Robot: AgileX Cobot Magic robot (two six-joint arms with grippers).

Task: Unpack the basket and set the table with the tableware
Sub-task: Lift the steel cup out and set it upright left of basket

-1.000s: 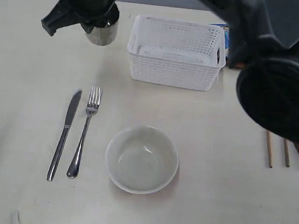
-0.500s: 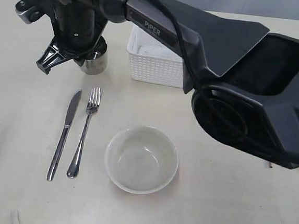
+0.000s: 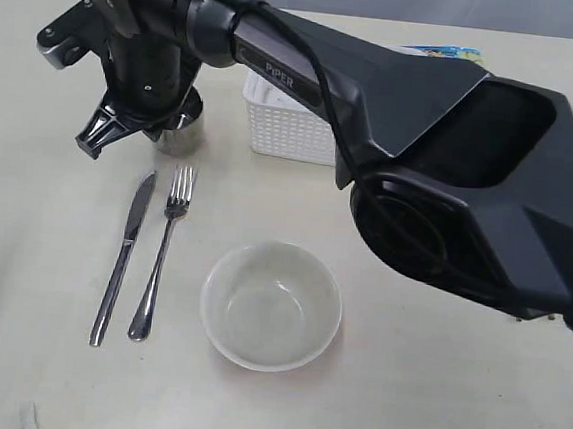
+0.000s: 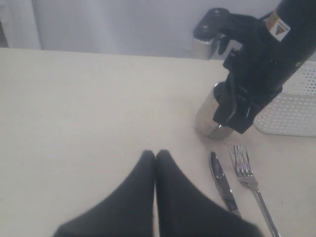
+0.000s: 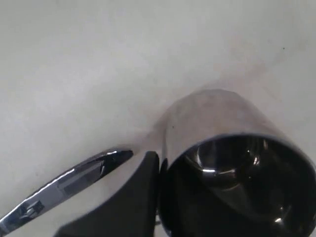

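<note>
the knife (image 3: 122, 258), fork (image 3: 159, 256) and bowl (image 3: 271, 306) are laid out on the table (image 3: 429, 418). the cup (image 3: 185, 137) is pinched by its wall in the right gripper (image 3: 162, 123), just past the knife tip and near the basket (image 3: 292, 127). the fingers of the left gripper (image 4: 155, 163) are pressed together, empty. releasing the cup is judged to be what is left; any other pieces are hidden by the arm.

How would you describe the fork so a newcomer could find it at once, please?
Start at the pale round bowl on the cream table. Left of it in the exterior view lie two steel pieces side by side; the fork is the one nearer the bowl, with tines where the knife has a flat blade.
</note>
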